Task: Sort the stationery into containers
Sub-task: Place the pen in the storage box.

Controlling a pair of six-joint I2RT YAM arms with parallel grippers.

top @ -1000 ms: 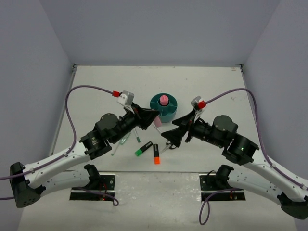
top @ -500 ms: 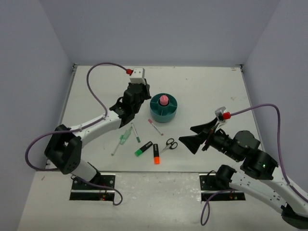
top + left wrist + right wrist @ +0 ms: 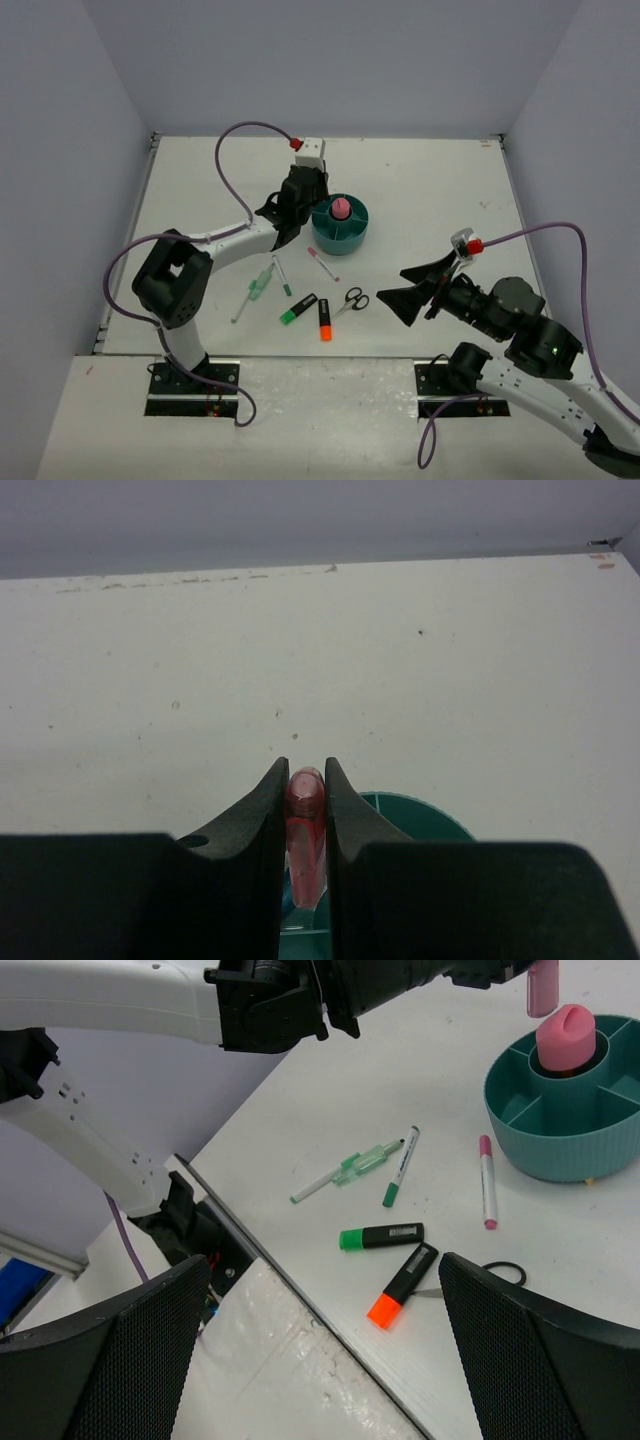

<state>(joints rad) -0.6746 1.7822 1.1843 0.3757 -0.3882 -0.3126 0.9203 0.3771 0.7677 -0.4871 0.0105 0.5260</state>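
Movement shows at the left gripper (image 3: 305, 772): it is now farther right than before, above the left rim of the teal organizer (image 3: 345, 243), and it pinches the pink highlighter (image 3: 305, 825). The right gripper (image 3: 408, 286) stays spread wide and empty at the near right. Green highlighter (image 3: 298, 310), orange highlighter (image 3: 324, 321), scissors (image 3: 351, 298) and pens (image 3: 262, 284) lie on the white table (image 3: 430, 180), near the organizer. Pale grey walls (image 3: 330, 60) stand around.

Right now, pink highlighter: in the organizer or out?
Out: the left gripper holds the highlighter above the organizer, not in any compartment.
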